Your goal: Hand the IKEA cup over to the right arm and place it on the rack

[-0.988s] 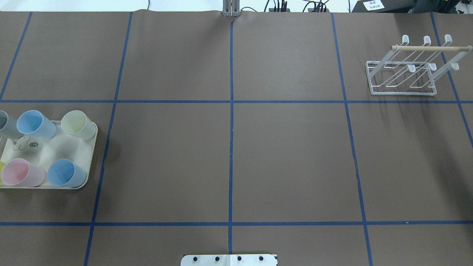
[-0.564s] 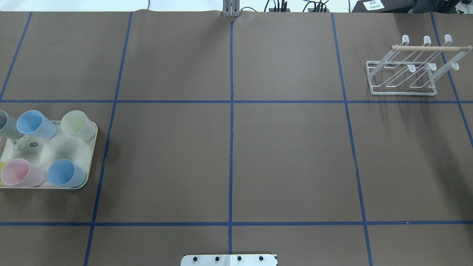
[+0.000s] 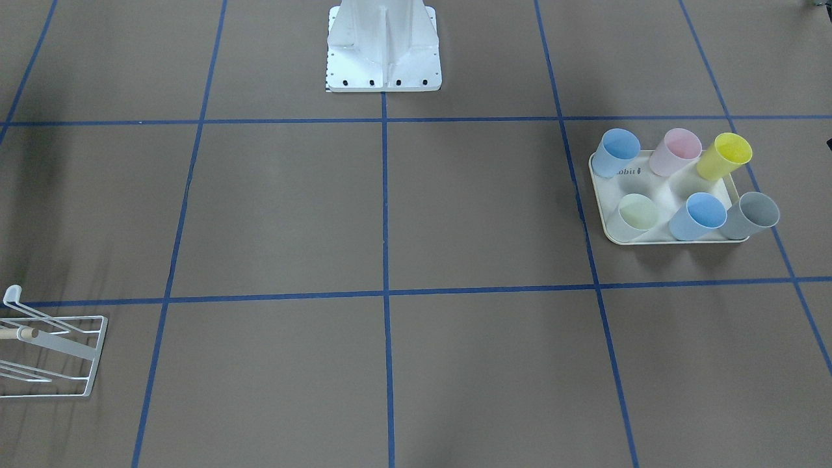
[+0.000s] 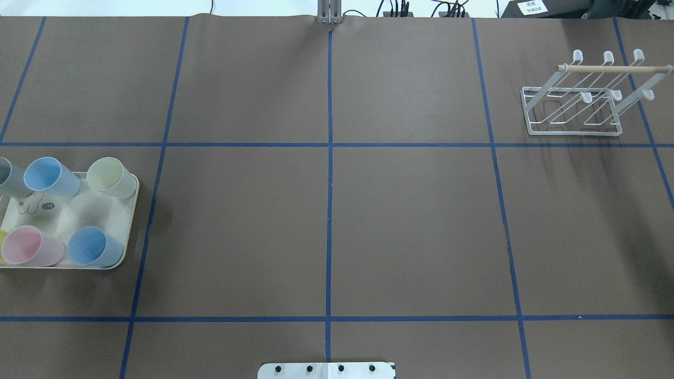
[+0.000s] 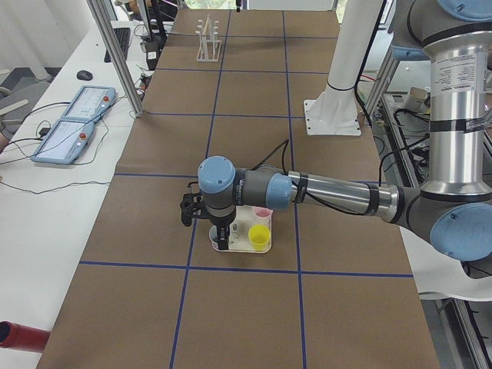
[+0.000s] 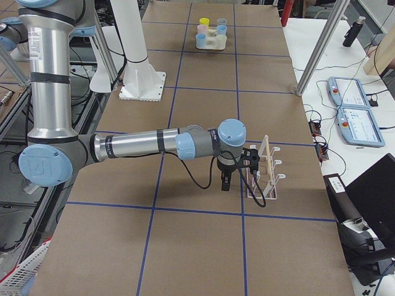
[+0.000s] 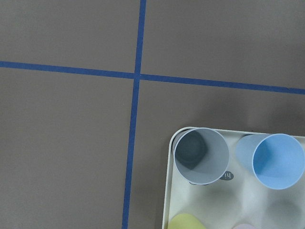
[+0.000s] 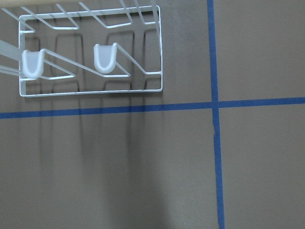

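Several pastel IKEA cups stand on a cream tray (image 4: 130, 221) at the table's left: blue (image 4: 51, 176), pale green (image 4: 110, 177), pink (image 4: 31, 246), blue (image 4: 95, 246). The left wrist view looks straight down on a grey cup (image 7: 202, 155) and a blue cup (image 7: 278, 161). In the exterior left view my left gripper (image 5: 223, 237) hangs over the tray; I cannot tell if it is open or shut. The white wire rack (image 4: 613, 68) stands far right. My right gripper (image 6: 225, 182) hovers beside the rack (image 6: 265, 160); I cannot tell its state.
The robot's white base plate (image 3: 383, 81) sits at the table's near middle edge. Blue tape lines grid the brown table cover. Pendants and cables lie on a side bench (image 6: 355, 117) past the table's far edge.
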Controlling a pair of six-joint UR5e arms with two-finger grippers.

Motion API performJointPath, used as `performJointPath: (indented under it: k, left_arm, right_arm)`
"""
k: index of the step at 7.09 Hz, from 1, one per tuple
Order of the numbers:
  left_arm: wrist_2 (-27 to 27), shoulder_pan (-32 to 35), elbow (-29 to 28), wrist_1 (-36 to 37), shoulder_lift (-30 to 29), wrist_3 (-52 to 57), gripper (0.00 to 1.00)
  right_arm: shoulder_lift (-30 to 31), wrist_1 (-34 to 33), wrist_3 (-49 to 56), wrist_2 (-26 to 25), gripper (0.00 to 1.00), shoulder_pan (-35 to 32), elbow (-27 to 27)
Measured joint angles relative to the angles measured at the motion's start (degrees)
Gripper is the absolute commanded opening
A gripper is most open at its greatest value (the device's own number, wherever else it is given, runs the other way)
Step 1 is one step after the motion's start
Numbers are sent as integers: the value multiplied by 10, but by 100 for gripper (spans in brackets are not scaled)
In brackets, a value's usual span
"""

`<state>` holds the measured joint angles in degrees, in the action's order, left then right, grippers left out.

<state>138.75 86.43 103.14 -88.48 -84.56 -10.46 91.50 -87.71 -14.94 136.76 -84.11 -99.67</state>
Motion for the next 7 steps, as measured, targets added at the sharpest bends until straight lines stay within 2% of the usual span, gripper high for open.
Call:
performJointPath:
  k: [4, 7]
  left_arm:
    - [-8, -110, -18, -44, 11, -2, 100]
    - [-7, -134, -41, -50, 31, 0, 100]
  right_arm:
    - [0, 0, -1, 0, 100, 0, 0]
    - [0, 0, -1, 0, 100, 0, 0]
